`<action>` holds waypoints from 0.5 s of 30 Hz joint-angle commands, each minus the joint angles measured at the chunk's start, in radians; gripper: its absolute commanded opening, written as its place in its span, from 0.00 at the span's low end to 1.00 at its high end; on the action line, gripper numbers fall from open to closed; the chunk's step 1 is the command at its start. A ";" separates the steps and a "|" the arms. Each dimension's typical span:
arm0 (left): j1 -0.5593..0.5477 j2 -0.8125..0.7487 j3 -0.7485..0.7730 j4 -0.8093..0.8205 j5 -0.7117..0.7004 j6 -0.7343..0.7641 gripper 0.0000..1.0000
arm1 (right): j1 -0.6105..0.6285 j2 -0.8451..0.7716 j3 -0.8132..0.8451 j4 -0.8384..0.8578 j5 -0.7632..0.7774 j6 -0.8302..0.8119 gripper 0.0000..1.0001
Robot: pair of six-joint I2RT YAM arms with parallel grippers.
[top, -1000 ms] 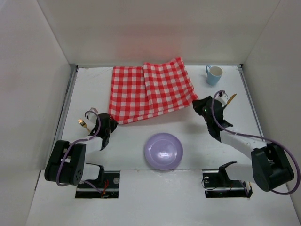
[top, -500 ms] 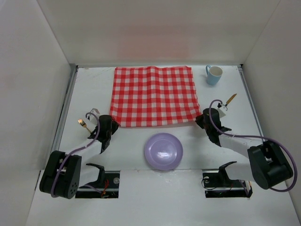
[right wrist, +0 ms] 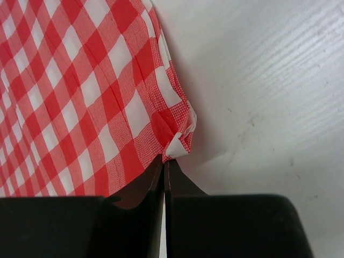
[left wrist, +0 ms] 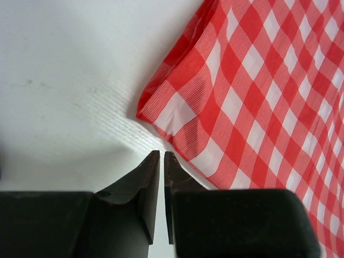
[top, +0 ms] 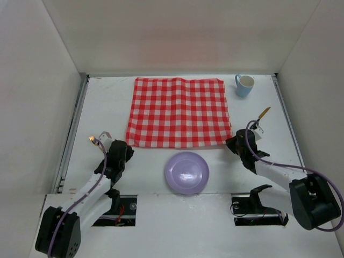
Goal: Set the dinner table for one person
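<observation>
**Top external view.**
- Dinner table [top: 97, 107]: white, walled on three sides, lying beneath the checked cloth and reaching past it on every side.
- Checked cloth [top: 180, 112]: red and white, spread flat.
- Purple plate [top: 186, 172]: just off the cloth's near edge.
- Blue mug [top: 244, 85]: beside the cloth's far right corner.
- Gold utensils: one [top: 94, 140] left of the cloth's near left corner, another [top: 264, 113] right of the cloth.
- Left gripper [top: 124, 150]: by the near left corner.
- Right gripper [top: 232, 144]: at the near right corner.

**Left wrist view.** The jaws are closed to a thin slit with nothing seen between them. The tips sit just short of the cloth [left wrist: 258, 97] edge, over bare table [left wrist: 70, 64].

**Right wrist view.** The jaws are pressed together on the bunched corner of the cloth [right wrist: 80, 80], with bare table [right wrist: 269, 80] beyond it.
</observation>
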 commanded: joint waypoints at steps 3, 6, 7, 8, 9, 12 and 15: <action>-0.033 -0.085 -0.040 -0.145 -0.037 -0.035 0.07 | 0.003 -0.066 -0.025 -0.040 -0.019 0.006 0.10; -0.032 -0.076 -0.042 -0.104 -0.045 -0.052 0.17 | -0.004 -0.075 -0.024 -0.052 -0.018 -0.002 0.10; -0.033 -0.074 -0.037 -0.067 -0.040 -0.050 0.25 | -0.003 -0.069 -0.018 -0.052 -0.013 -0.005 0.10; -0.039 -0.074 -0.037 -0.030 -0.038 -0.055 0.33 | -0.003 -0.057 -0.010 -0.048 -0.015 -0.016 0.10; -0.043 -0.069 -0.037 0.003 -0.038 -0.056 0.41 | -0.004 -0.046 -0.001 -0.045 -0.019 -0.029 0.10; -0.044 -0.008 -0.011 0.040 -0.038 -0.071 0.53 | -0.004 -0.025 0.018 -0.038 -0.015 -0.046 0.10; -0.029 0.102 0.030 0.072 -0.028 -0.055 0.54 | -0.006 0.006 0.028 -0.020 -0.019 -0.060 0.10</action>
